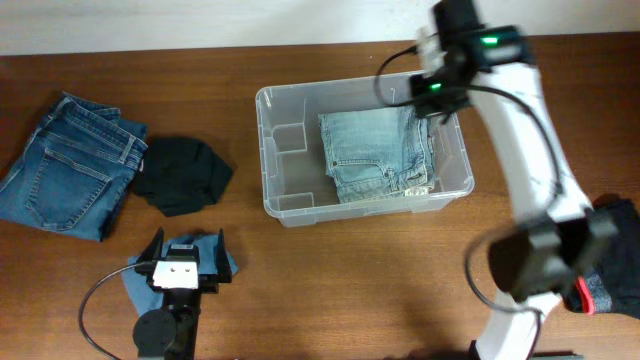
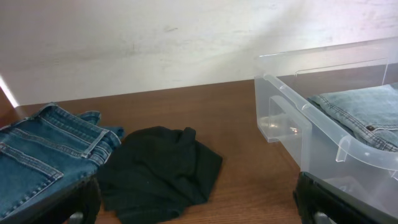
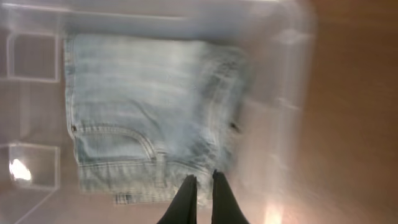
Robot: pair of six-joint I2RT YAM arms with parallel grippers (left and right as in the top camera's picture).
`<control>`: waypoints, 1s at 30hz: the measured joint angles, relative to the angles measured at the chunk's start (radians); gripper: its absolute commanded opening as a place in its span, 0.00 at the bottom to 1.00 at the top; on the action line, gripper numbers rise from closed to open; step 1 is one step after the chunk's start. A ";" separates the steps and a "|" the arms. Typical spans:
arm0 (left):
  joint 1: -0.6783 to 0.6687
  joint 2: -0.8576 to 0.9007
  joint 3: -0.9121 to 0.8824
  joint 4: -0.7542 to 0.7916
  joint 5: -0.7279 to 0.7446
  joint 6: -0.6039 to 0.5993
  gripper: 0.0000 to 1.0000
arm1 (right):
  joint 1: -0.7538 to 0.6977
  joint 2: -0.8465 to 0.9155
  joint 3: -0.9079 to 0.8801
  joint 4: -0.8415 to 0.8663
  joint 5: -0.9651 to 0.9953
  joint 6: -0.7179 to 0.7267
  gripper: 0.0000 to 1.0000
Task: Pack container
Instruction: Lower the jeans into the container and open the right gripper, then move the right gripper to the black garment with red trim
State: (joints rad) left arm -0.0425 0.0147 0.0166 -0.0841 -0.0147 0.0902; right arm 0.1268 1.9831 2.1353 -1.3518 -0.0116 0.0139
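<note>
White right arm [image 1: 525,140], black joints, green lights, black cable; black left arm [image 1: 160,328], white-faced wrist.

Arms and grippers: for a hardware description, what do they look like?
The right arm has white links, black joints, green lights near its wrist and a black cable. The left arm is black with a white block and looping black cable. Both have black fingers.

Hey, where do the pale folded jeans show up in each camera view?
Overhead: pale jeans just right of centre, inside the container.
Left wrist: jeans at the far right edge, behind the container's rim.
Right wrist: jeans fill the centre, blurred.
Shared landmark: the clear container wall.
</note>
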 measured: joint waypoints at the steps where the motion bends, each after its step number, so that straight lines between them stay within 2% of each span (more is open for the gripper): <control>1: 0.000 0.000 0.000 0.000 0.000 0.000 1.00 | -0.041 -0.051 0.007 -0.045 0.028 0.044 0.06; 7: 0.000 0.000 0.000 0.000 0.000 0.000 1.00 | -0.278 -0.084 0.007 -0.190 0.099 0.162 0.18; 11: 0.000 0.000 0.000 0.000 0.000 0.000 1.00 | -0.444 -0.077 -0.077 -0.193 0.160 0.202 0.24; 13: 0.000 0.000 0.000 0.000 0.000 0.000 1.00 | -0.496 -0.076 -0.144 -0.186 0.187 0.229 0.40; 15: 0.000 0.000 0.000 0.000 0.000 0.000 1.00 | -0.540 -0.072 -0.207 -0.156 0.200 0.249 0.69; 16: 0.000 0.000 0.000 0.000 0.000 0.000 1.00 | -0.577 -0.069 -0.275 -0.113 0.212 0.253 0.77; 20: 0.000 0.000 0.000 -0.001 0.000 0.000 1.00 | -0.630 -0.063 -0.475 0.013 0.244 0.267 0.94; 22: 0.000 0.000 0.000 -0.001 0.000 0.000 1.00 | -0.635 -0.063 -0.583 0.091 0.250 0.271 1.00; 24: 0.000 0.000 0.000 0.000 0.000 0.000 1.00 | -0.635 -0.057 -0.649 0.119 0.251 0.271 0.99; 30: 0.000 -0.001 0.000 0.000 0.000 0.000 1.00 | -0.635 -0.058 -0.880 0.348 0.277 0.271 0.98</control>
State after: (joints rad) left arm -0.0425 0.0139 0.0166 -0.0841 -0.0147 0.0902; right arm -0.5083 1.9255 1.2556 -1.0035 0.2657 0.2848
